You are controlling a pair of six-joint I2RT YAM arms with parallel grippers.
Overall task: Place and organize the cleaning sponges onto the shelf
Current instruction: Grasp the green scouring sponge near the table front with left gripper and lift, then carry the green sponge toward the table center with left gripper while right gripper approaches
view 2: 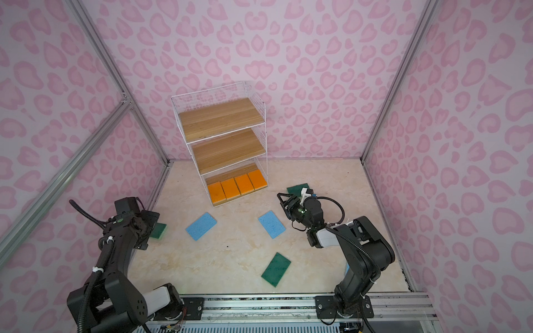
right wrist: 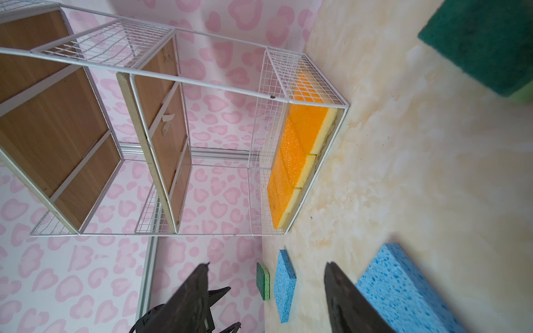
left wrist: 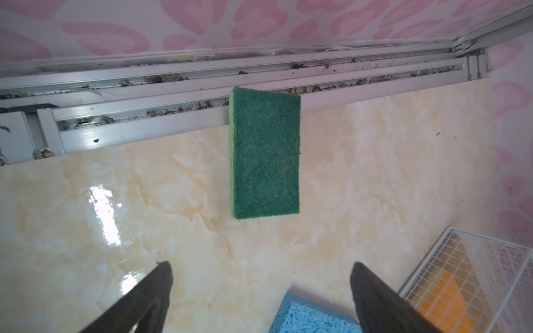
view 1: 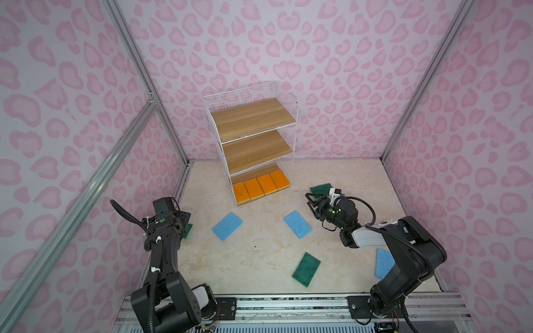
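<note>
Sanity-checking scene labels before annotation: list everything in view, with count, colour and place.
shelf: one, white wire with three wooden boards, back centre of the table.
orange sponges: four, orange, in a row on the shelf's bottom tier.
blue sponges: three, light blue, loose on the table; one partly hidden by the right arm.
green sponges: three, dark green, on the table: front centre, under the left gripper, behind the right gripper.
table: one, pale marble pattern.
walls: pink spotted, three sides.
left gripper: open, empty, above a green sponge at the table's left edge.
right gripper: open, empty, right of the shelf.
</note>
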